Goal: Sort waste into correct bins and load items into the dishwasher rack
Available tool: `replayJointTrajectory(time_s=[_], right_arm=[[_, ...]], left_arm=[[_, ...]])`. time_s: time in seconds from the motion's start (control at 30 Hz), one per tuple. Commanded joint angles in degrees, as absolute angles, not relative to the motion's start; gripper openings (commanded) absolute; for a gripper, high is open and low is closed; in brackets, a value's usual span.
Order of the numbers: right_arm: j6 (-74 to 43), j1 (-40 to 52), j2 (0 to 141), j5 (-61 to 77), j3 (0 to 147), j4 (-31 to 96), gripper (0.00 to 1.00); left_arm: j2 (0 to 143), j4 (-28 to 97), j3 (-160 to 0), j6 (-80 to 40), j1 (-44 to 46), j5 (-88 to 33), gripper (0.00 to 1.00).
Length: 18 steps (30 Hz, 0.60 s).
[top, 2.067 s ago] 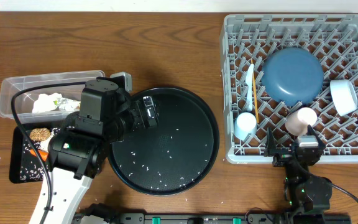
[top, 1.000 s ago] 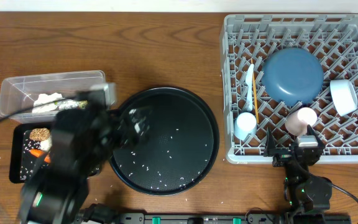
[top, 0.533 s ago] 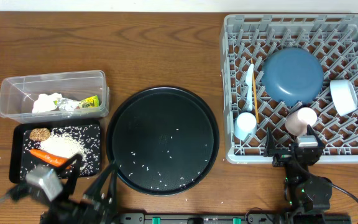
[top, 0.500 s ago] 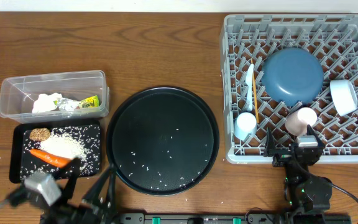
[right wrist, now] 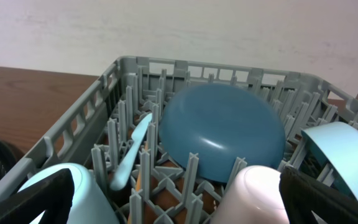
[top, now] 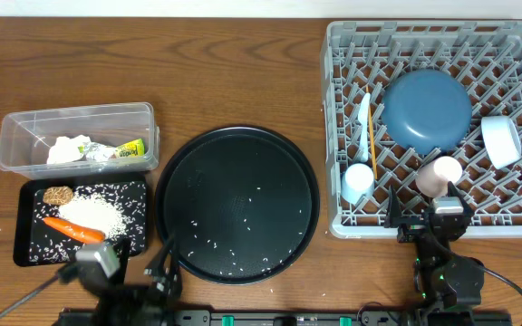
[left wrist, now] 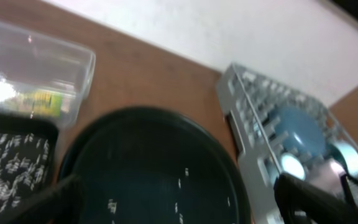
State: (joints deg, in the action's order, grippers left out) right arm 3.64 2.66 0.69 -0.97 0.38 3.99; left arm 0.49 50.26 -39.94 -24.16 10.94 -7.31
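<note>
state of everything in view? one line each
Clear rectangular plastic tub: holds crumpled white paper, yellow-green wrapper.
Shallow black rectangular tray: holds orange carrot, brown food piece, rice pile.
Large round black tray: scattered rice grains on it.
Grey plastic rack: holds upside-down dark blue bowl, light blue cup, pink cup, white bowl, white utensil, wooden chopstick.
Left gripper: jaws open, empty.
Right gripper: jaws open, empty.

Brown wood-grain table under even light, plain white wall along its far edge.
</note>
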Motion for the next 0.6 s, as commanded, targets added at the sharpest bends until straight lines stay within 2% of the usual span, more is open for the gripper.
replayJointTrajectory(time_s=[0.0, 0.3, 0.4, 0.57], right_arm=[[4.56, 1.63, 0.38, -0.6, 0.32, 4.23, 0.99], [4.56, 1.63, 0.38, -0.6, 0.32, 4.21, 0.99], [4.56, 1.63, 0.38, -0.6, 0.32, 4.23, 0.99], [4.56, 1.63, 0.38, -0.6, 0.3, 4.21, 0.99]], left_arm=[[0.14, 42.65, -35.09, -23.62, 10.57, -6.76, 0.98], [0.12, -1.74, -14.2, -23.59, 10.57, -6.76, 0.98], [0.12, -9.67, -8.45, -22.9, 10.57, -6.79, 0.98], [0.1, -12.78, -1.78, -22.5, 10.57, -6.76, 0.98]])
